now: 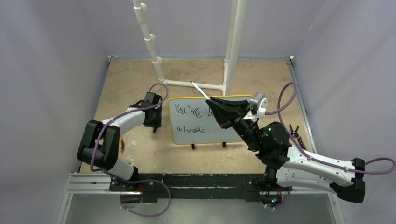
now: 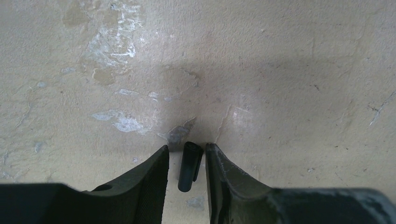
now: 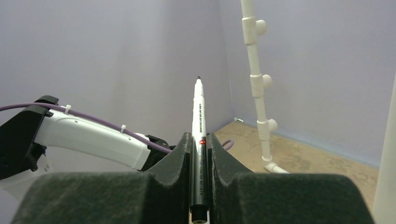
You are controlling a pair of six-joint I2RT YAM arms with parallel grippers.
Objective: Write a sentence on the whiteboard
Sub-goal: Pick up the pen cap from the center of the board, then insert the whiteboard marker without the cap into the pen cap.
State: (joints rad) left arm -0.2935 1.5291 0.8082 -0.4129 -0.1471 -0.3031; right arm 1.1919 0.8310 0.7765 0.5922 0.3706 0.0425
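The whiteboard (image 1: 184, 138), yellow-framed, lies mid-table in the top view. The sentence (image 1: 189, 112) reads "You're…" above "always"; its right end is hidden under my right gripper. My right gripper (image 1: 215, 100) hovers over the board's right half, shut on a white-and-black marker (image 1: 200, 91) whose tip points up and back-left, off the board. In the right wrist view the marker (image 3: 199, 107) stands clamped between the fingers of my right gripper (image 3: 199, 138). My left gripper (image 1: 153, 122) points down at the table beside the board's left edge. Its fingers (image 2: 187, 150) straddle a black marker cap (image 2: 189, 165), with a gap on each side.
A white PVC pipe frame (image 1: 196, 85) lies just behind the board, with three uprights (image 1: 233, 42) rising from it. Purple walls close in the beige table (image 1: 126, 79). A small black object (image 1: 295, 133) sits at the right edge. The board's two black feet (image 1: 192, 146) face the arms.
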